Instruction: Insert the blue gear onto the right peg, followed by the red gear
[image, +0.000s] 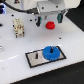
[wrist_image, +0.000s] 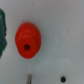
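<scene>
The blue gear (image: 50, 52) lies flat on the right part of the white, black-bordered plate (image: 34, 61), where the right peg stands; the peg's dark tip shows through the gear's centre hole. A short dark pin (image: 38, 53) stands bare to the exterior view's left of it. Beyond the plate, the red gear (image: 49, 25) (wrist_image: 26, 40) lies flat on the white table. My gripper (image: 49, 19) hangs over it, open, its dark green fingers (image: 37, 20) spread to either side and apart from the gear. The wrist view shows only one finger (wrist_image: 2, 30), at the picture's edge.
A beige and white block-like fixture (image: 18, 27) stands on the table at the exterior view's left. Small dark holes (wrist_image: 63, 79) dot the white tabletop. A blue object (image: 2, 9) shows at the far left corner.
</scene>
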